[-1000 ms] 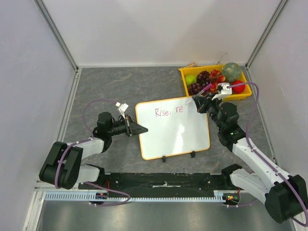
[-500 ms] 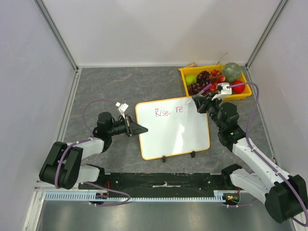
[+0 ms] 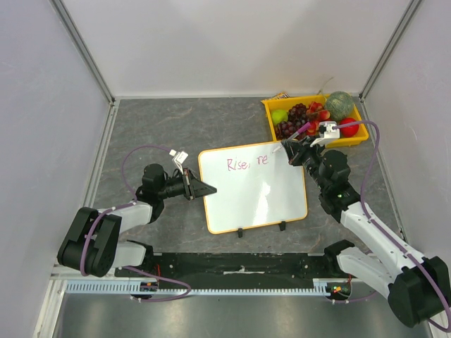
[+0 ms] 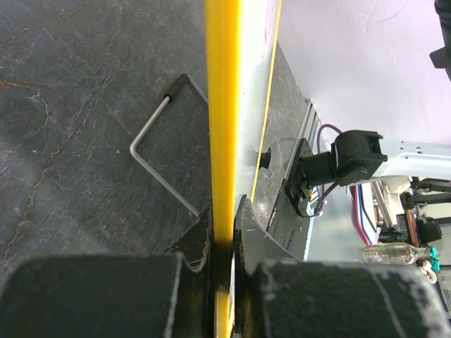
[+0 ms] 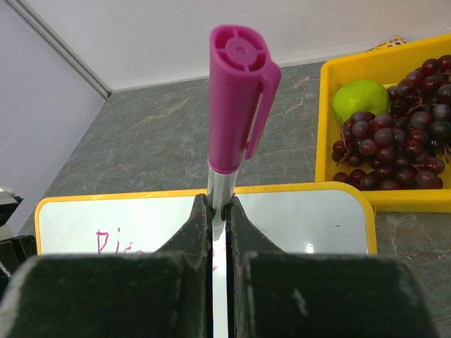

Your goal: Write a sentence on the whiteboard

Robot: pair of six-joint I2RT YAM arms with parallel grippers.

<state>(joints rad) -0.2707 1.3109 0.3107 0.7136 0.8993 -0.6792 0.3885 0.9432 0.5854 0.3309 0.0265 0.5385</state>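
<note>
The whiteboard (image 3: 255, 189) stands propped at a tilt on the counter (image 3: 176, 134), clipped edge toward the arm bases. The sentence (image 3: 246, 163), reading "Rise, re", runs along its far edge. The left claw (image 3: 213, 189), arm low and outstretched, pinches the board's left rim. The right claw (image 3: 289, 150) pinches a pink-capped marker (image 5: 236, 77) over the far right corner. A yellow tray (image 3: 269, 113) holds grapes (image 3: 296, 113) and other fruit.

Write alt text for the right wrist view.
The right pincer is shut on a marker with a magenta cap, above the whiteboard bearing pink writing. A yellow tray of grapes and a green fruit sits at upper right.
</note>
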